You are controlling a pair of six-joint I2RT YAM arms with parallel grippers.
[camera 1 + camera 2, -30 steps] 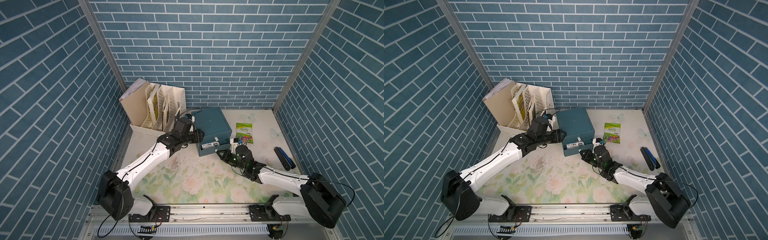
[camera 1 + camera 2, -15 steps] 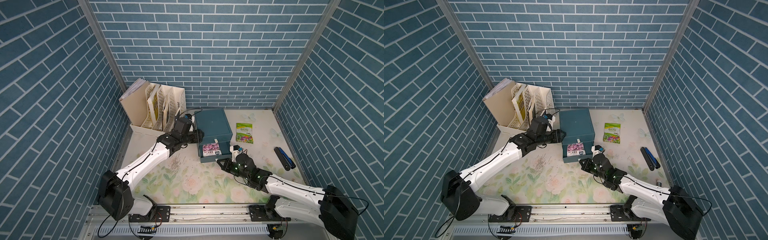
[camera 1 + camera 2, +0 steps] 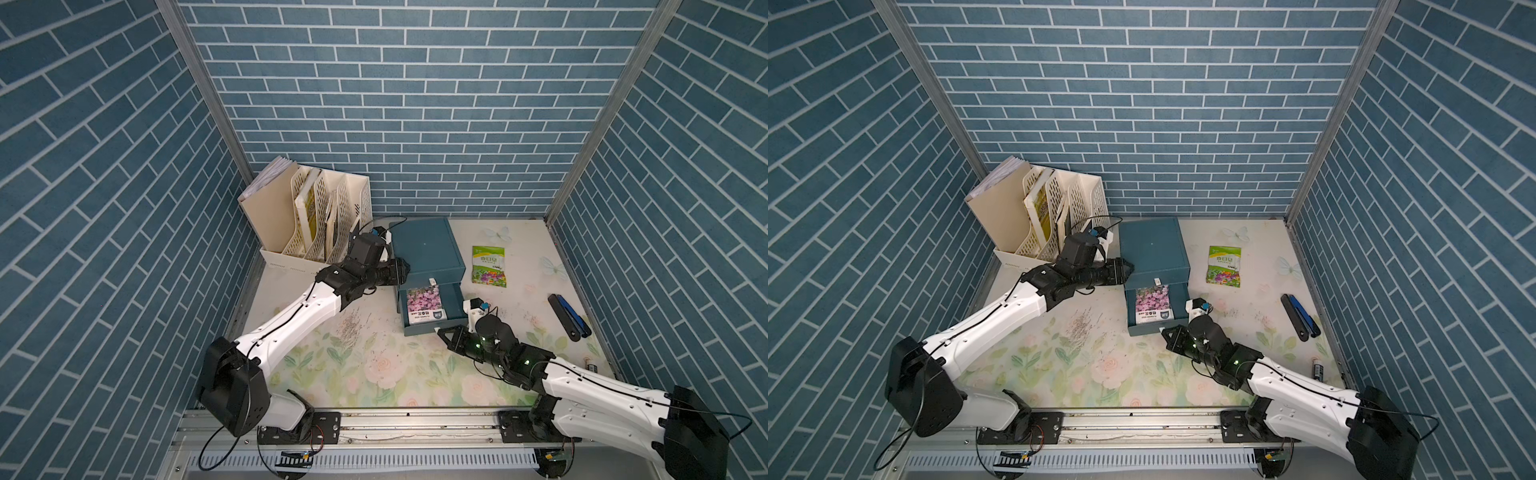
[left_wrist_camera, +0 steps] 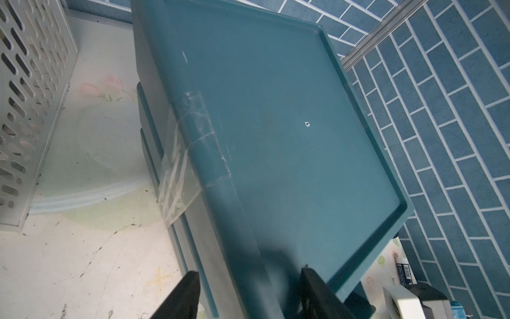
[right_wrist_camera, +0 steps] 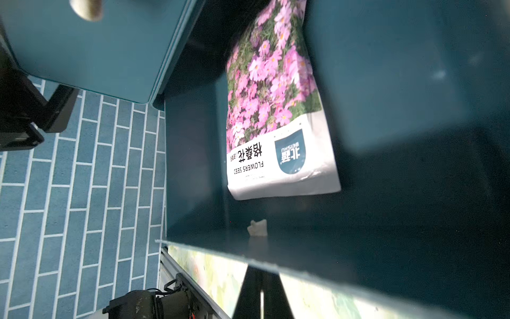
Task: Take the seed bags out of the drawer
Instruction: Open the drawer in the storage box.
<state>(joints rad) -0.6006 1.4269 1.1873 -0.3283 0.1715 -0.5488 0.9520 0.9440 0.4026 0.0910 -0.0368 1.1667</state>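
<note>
Floral table (image 3: 374, 365) with cabinet (image 3: 424, 245), rack (image 3: 360, 199), packet (image 3: 489, 266)

Two seed bags (image 3: 489, 266), one cabinet (image 3: 424, 245), one rack (image 3: 360, 195)

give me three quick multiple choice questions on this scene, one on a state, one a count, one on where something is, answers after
1. The drawer of the cabinet is: A shut, B pulled open, C lifted out.
2. Seed bags lying out on the table: A none, B one, C three.
3. The pink-flower seed bag lies: A on the table, B on the cabinet, C in the drawer.

Answers:
1. B, it juts out from the cabinet's front.
2. B, only the green-white seed bag lies there.
3. C, it rests flat on the drawer's floor.
</note>
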